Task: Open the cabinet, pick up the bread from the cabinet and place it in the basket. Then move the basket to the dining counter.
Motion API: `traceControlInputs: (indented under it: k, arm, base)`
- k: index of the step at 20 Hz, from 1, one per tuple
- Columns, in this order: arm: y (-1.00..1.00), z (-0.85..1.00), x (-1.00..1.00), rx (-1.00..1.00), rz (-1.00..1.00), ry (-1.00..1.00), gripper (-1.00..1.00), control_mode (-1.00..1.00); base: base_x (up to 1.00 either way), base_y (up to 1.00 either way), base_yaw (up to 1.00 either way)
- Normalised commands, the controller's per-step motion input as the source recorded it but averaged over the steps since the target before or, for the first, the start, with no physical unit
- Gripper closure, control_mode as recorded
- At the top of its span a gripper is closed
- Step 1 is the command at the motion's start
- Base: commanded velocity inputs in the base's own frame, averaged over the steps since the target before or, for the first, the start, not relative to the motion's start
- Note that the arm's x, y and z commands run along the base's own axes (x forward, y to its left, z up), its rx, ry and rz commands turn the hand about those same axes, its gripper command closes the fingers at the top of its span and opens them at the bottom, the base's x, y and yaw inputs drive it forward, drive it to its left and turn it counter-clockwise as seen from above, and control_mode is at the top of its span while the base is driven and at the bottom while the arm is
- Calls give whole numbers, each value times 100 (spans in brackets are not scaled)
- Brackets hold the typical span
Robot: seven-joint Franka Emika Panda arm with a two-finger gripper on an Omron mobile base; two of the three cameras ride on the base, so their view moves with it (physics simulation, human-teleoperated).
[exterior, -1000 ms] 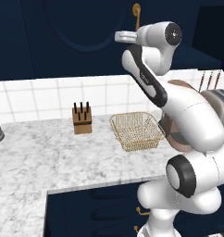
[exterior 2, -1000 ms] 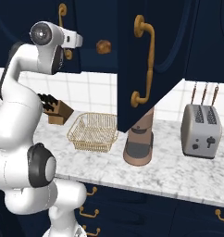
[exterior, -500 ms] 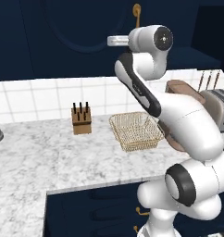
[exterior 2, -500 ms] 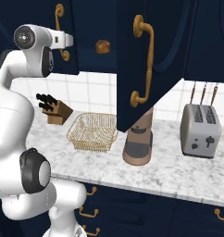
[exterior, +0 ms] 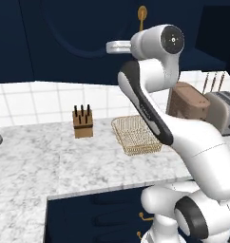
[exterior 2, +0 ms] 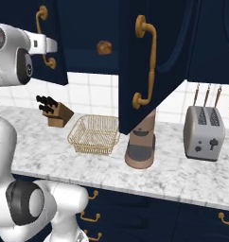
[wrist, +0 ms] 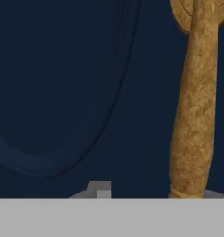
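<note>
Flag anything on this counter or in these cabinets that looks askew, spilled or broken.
Nothing is spilled or broken. The basket, knife block, coffee machine and toaster all stand upright on the marble. One cabinet door hangs open over the coffee machine.

A white marble tabletop (exterior 2: 192,177) with grey veins carries a knife block (exterior 2: 56,112), a wire basket (exterior 2: 93,134) beside it, then a brown coffee machine (exterior 2: 141,146), with a toaster (exterior 2: 203,133) standing well apart.
</note>
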Motion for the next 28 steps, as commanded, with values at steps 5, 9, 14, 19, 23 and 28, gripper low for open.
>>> traceControlInputs:
  k: [5,9,14,19,23,28]
  arm:
    - [100,1,-100,0,0,-18,100,-100]
    - [100,14,-100,0,0,-1,100,-100]
    - [100,31,-86,0,0,0,100,-100]
    - [100,4,-73,0,0,0,100,-100]
    - [100,0,-59,2,0,0,100,-100]
    - [100,0,-41,11,3,5,100,-100]
  base:
    - [0,0,0]
    - [0,0,0]
    - [0,0,0]
    - [0,0,0]
    - [0,0,0]
    - [0,0,0]
